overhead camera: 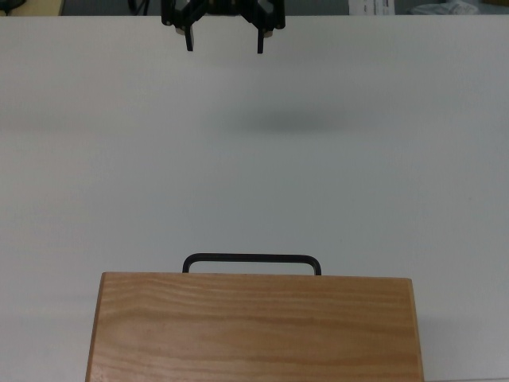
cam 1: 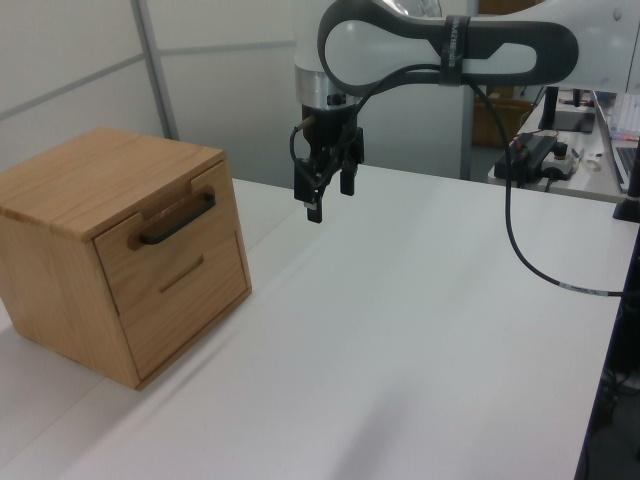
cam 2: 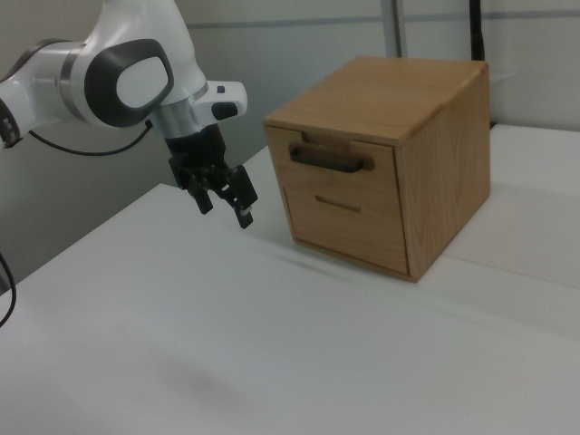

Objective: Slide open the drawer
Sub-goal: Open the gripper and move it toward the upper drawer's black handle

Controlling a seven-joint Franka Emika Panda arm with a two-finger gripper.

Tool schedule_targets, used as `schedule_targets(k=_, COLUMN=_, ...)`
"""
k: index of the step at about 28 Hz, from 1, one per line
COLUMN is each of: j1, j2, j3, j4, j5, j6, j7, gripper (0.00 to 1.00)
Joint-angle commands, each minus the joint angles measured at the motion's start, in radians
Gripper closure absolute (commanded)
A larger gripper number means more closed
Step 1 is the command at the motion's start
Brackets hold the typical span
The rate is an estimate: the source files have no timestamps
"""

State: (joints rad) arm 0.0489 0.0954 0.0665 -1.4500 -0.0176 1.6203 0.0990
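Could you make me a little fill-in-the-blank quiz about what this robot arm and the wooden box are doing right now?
1. The drawer in the wooden box is fully ____.
2. The colour of the drawer's bar handle is ____.
3. The gripper hangs above the white table with its jaws ____.
4. Between those jaws the gripper holds ____.

Missing words: closed; black; open; nothing
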Motion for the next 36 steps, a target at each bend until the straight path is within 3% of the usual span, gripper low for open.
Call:
schedule_targets(k=1, j1=-0.015, j2=-0.023, j3=-0.005, j4=-0.018, j5=0.007, j6=-0.022, j7=-0.059, gripper=0.00)
schedule_targets(k=13, j1=-0.015, j2=-0.020, j3=-0.004, j4=-0.024, j5=0.022, j6=-0.013, j7=-0.024, gripper=0.00)
schedule_targets(k=22, j1=-0.012, j2=0.001, j3=0.001, j4=-0.039, j5=0.039, j6=0.133, j7=0.328, gripper=0.00)
schedule_targets(k=27, j1=-0.011, j2=0.020, j3=0.003, j4=-0.059, j5=0.031, j6=0.260, j7=0.643, gripper=0.00)
schedule_targets(k=28, j1=-0.011, j2=0.030, j3=0.003, j4=-0.059, j5=0.027, j6=0.300, j7=0.762, gripper=0.00)
schedule_targets(k=31, j1=-0.009, j2=0.049, j3=0.004, j4=-0.059, j5=0.004, j6=0.342, j7=0.942, gripper=0.00)
schedule_targets(k=33, j1=-0.004, j2=0.067, j3=0.009, j4=-0.058, j5=-0.043, j6=0.358, j7=1.068, gripper=0.00)
schedule_targets(k=36, j1=-0.003, j2=0.083, j3=0.010, j4=-0.058, j5=-0.064, j6=0.388, j7=1.162, gripper=0.00)
